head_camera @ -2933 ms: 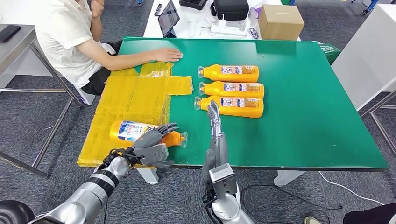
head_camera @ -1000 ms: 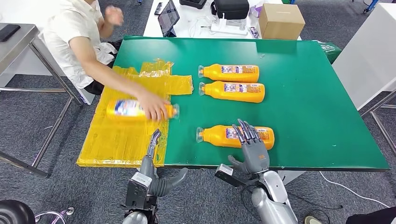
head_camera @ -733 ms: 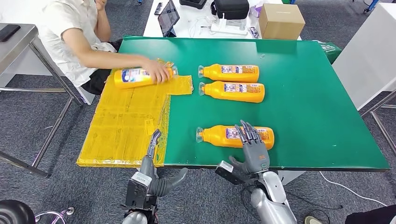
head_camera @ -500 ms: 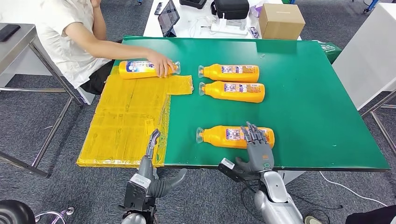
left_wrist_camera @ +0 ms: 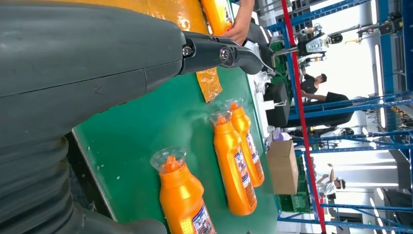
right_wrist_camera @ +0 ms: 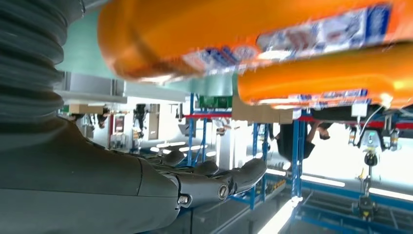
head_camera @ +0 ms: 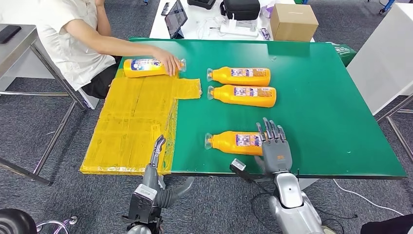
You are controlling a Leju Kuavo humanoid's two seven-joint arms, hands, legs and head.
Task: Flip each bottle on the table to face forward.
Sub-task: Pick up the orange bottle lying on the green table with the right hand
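Where the green table (head_camera: 336,112) meets its near edge, two robot hands are listed first. Left hand (head_camera: 157,152): fingers extended and apart, holding nothing, raised at the near edge beside the yellow sheet (head_camera: 131,122), apparently parked clear of the work. Right hand (head_camera: 275,146): fingers spread and upright, holding nothing, its fingertips (head_camera: 269,127) overlapping the base end of the nearest bottle (head_camera: 236,142); whether they touch it cannot be told.

Nearest bottle: orange, lying on its side along the near edge, cap toward the left side, label showing upward; likely set apart from the rest as the one being worked.

Middle of table: second bottle (head_camera: 242,95) and third bottle (head_camera: 238,75), lying side by side, close together, caps pointing the same way, labels up, probably queued as a row.

Far left corner: fourth bottle (head_camera: 146,68), lying at the far end of the yellow sheet, under a person's hand (head_camera: 169,62), seemingly being placed or removed.
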